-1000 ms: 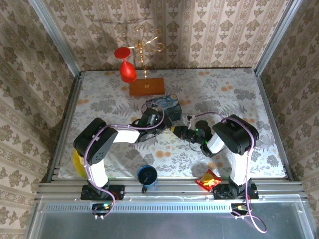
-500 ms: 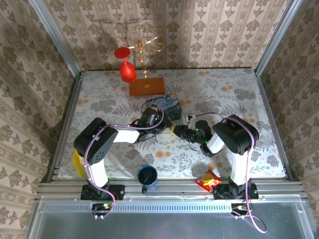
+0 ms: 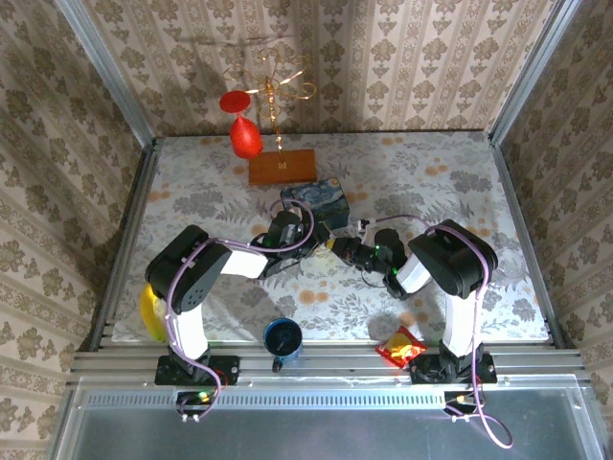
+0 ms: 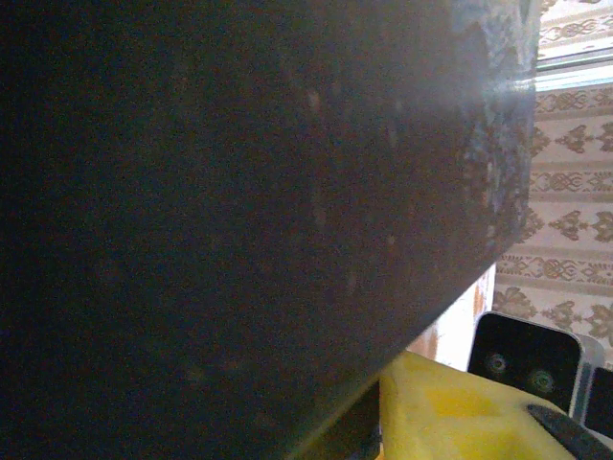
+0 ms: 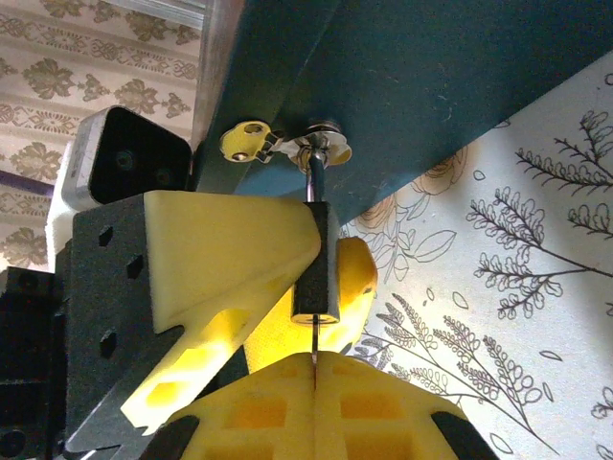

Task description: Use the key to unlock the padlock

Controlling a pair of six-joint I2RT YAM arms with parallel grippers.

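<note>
Left end effector clamps the padlock hanging from the starry-night tin; right end effector is closed tight on the key beneath it.

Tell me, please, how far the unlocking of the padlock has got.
Done: the key seems seated in the padlock from below. In hand: the left tool clamps the padlock body while the right tool pinches the key. Left: the shackle is closed through the latch on the tin; turning and opening remain.

Dark metal padlock, matt yellow plastic fingers.
</note>
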